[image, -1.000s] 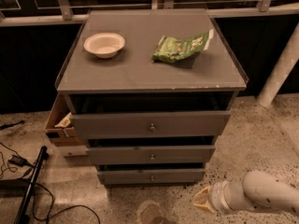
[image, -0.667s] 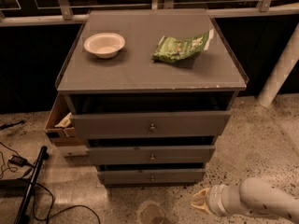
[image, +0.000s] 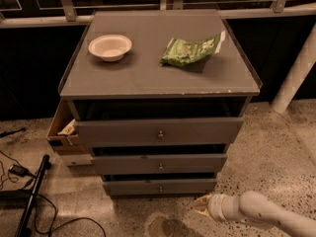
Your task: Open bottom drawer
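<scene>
The grey cabinet top (image: 148,70) carries a white bowl (image: 110,47) and a green bag (image: 191,50); the claw (image: 200,205) hangs near the floor (image: 276,147).

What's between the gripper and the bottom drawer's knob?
Nothing stands there. In the camera view, only bare floor and the drawer's own grey front separate the gripper, low at the right, from the knob of the bottom drawer.

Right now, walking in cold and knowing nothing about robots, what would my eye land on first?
Most likely the grey chest of drawers in the middle, with a white bowl and a green snack bag on its top. Next, the robot's pale arm at the lower right, its gripper low near the floor in front of the bottom drawer, near its right end. A cardboard box peeks out at the chest's left side.
</scene>
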Controlling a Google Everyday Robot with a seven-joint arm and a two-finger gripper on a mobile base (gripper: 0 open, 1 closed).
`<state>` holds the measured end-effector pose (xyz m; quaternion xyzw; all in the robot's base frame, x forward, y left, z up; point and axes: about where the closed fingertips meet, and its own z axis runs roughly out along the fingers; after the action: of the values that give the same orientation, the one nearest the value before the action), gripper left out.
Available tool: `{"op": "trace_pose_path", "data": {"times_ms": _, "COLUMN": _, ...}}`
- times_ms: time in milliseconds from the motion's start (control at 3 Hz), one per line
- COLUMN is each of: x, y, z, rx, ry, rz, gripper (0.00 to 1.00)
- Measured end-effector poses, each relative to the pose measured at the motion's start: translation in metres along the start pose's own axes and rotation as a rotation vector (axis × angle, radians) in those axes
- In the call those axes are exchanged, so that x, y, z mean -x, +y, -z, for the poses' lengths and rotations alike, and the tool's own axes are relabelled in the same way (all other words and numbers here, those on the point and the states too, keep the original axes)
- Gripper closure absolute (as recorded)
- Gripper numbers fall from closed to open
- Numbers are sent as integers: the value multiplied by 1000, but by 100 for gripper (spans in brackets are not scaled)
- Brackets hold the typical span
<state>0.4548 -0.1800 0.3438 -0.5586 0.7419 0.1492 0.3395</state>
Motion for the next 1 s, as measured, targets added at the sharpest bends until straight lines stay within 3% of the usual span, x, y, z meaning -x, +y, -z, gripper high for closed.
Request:
{"op": "trace_pose_path", "data": {"times_ms": 333, "x": -29, "y": -25, "z": -36, "rx": -8, "ry": -23, "rz": -22, "gripper": 100}}
{"op": "trace_pose_path", "data": {"times_ms": 667, "x": -33, "y": -37, "z": -38, "rx": -29, "ry": -24, "rz": -29, "gripper": 81}}
{"op": "trace_pose_path", "data": {"times_ms": 1000, "x": -34, "y": -34, "z": -40, "rx": -26, "ry": -19, "rz": -19, "gripper": 50}}
